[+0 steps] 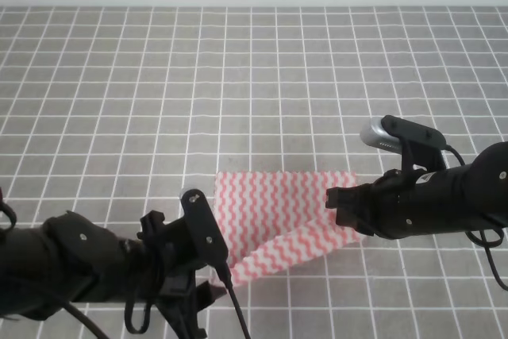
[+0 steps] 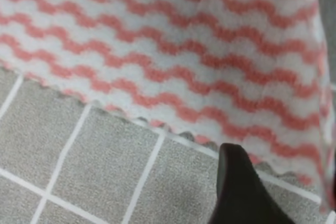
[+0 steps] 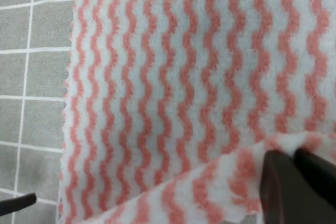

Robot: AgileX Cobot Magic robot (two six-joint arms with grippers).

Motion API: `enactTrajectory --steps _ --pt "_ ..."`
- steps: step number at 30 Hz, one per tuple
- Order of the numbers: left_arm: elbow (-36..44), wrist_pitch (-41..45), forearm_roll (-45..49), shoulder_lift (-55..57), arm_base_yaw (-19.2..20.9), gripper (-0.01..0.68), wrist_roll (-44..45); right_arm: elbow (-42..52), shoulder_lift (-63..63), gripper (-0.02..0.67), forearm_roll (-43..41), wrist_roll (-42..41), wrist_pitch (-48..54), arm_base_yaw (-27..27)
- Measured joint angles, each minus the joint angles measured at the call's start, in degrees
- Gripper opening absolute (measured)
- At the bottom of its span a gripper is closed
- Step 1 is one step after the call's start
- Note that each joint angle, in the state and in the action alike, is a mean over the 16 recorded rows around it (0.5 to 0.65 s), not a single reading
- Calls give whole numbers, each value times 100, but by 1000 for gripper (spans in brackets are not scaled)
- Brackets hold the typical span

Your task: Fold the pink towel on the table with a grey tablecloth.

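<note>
Towel: the towel (image 1: pixel 274 216) lies on the counter (image 1: pixel 238 77) near its front edge, between the two arms, its front part raised into a diagonal fold.
Right fingers: the right fingers (image 3: pixel 294 182) pinch the towel's right edge.
Left fingers: one left finger (image 2: pixel 241 187) shows beside the towel's front edge; grip cannot be told.

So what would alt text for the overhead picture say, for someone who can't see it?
A pink towel with wavy stripes lies partly folded on a grey gridded tablecloth. Two black robot arms reach in at its edges: the left gripper by the near corner, the right gripper at the right edge.
</note>
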Motion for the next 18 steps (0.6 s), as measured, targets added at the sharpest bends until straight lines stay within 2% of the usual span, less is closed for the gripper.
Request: enactTrajectory --steps 5,18 --pt "-1 13 0 55 0 308 55 1 -5 -15 -2 -2 1 0" --pt "-20 77 -160 72 0 64 124 0 -5 -15 -3 3 -16 0"
